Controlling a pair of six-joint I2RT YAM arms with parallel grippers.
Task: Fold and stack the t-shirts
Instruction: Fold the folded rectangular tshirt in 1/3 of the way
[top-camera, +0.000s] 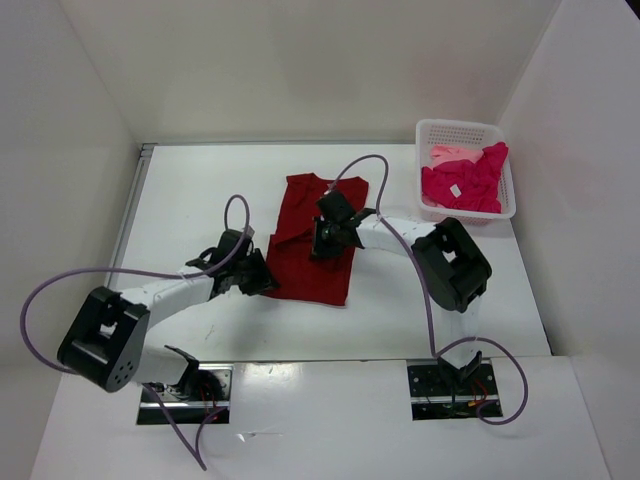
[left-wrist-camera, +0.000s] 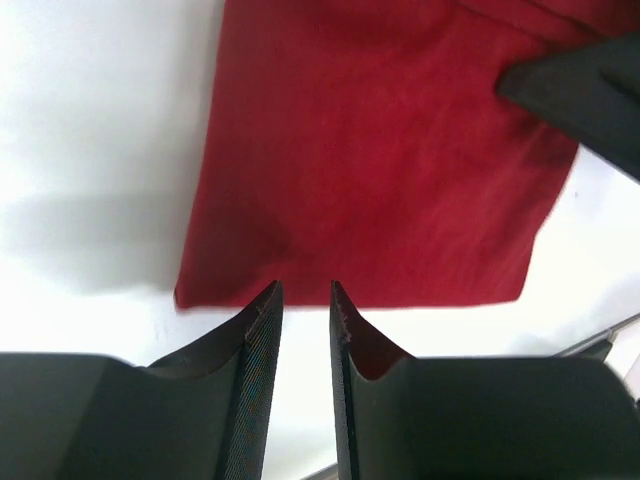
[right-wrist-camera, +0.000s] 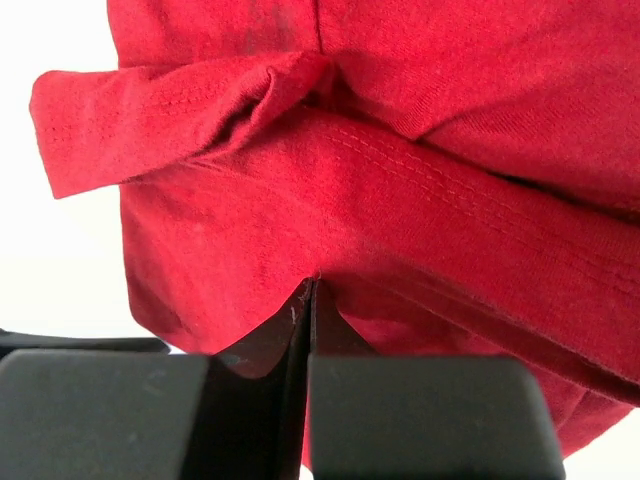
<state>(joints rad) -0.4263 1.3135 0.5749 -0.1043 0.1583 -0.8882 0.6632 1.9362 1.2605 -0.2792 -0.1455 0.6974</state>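
A dark red t-shirt (top-camera: 322, 262) lies spread in the middle of the table, its left side folded inward. My right gripper (top-camera: 322, 238) sits over the shirt's middle. In the right wrist view its jaws (right-wrist-camera: 310, 280) are shut, pinching a raised fold of the red cloth (right-wrist-camera: 420, 90), with a sleeve (right-wrist-camera: 150, 110) bunched above. My left gripper (top-camera: 265, 278) rests at the shirt's lower left edge. It stands (left-wrist-camera: 305, 288) open with only white table between the fingers, its tips just touching the hem (left-wrist-camera: 380, 160). A magenta-pink t-shirt (top-camera: 465, 185) and a pale pink one (top-camera: 450, 155) are in the basket.
The white perforated basket (top-camera: 468, 128) stands at the back right of the table. Part of the right arm (left-wrist-camera: 590, 85) reaches in at the upper right of the left wrist view. White walls enclose the table on three sides.
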